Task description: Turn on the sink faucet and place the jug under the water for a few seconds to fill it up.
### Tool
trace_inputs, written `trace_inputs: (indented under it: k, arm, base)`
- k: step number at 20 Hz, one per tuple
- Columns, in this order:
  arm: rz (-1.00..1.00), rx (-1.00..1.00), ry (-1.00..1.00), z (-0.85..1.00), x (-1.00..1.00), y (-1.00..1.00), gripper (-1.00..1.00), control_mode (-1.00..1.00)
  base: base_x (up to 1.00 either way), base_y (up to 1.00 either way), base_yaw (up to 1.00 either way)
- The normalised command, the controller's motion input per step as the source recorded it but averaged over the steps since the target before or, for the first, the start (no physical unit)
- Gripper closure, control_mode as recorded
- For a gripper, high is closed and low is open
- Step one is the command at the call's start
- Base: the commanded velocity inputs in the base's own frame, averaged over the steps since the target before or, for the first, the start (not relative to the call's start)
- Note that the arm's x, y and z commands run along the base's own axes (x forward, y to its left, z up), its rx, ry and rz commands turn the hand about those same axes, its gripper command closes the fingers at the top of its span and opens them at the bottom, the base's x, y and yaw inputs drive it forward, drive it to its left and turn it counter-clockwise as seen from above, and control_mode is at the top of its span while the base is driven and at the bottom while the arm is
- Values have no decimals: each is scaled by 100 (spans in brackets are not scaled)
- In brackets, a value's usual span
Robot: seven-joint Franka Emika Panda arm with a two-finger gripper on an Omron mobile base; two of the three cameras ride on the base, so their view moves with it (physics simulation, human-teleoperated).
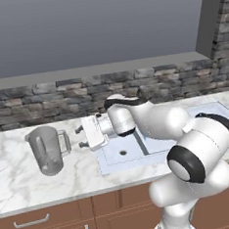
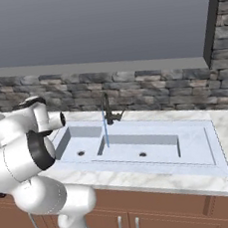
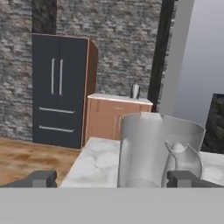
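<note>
The gripper [image 1: 80, 137] is turned sideways over the marble counter [image 1: 24, 178], its two dark fingers [image 1: 79, 130] spread wide apart with nothing between them. Just beyond the fingertips stands the jug [image 1: 47, 149], upright on the counter, its loop handle on the side facing the fingers; a small gap separates the tips from the handle, so there is no contact. In the hand view the jug [image 3: 153, 148] rises ahead of the fingers, lying toward the right fingertip [image 3: 183, 178], its handle close to that tip, while the left fingertip [image 3: 39, 178] has only bare counter in front of it.

Behind the gripper, on the wrist side, lies the sink [image 2: 210, 145], a pale double basin with a dark drain in each half. The sink faucet [image 2: 107, 108] stands at the back rim, and a thin blue stream of water [image 2: 106, 132] falls from its spout into the basin.

Far past the jug, the hand view shows a dark tall cabinet [image 3: 59, 87] and a wooden cabinet [image 3: 109, 120] against a stone wall [image 3: 122, 43].
</note>
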Motion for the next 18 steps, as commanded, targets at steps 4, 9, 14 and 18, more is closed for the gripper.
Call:
trace_inputs:
  k: [4,9,14,18]
  arm:
    - [-6,0,6,-9,1,0,-100,-100]
    - [-3,0,6,-15,0,11,-100,-100]
    - [-1,0,5,-16,4,24,-100,-100]
    - [0,0,1,-2,12,12,-100,-100]
  base:
    - [0,0,0]
    - [0,0,0]
    - [0,0,0]
    - [0,0,0]
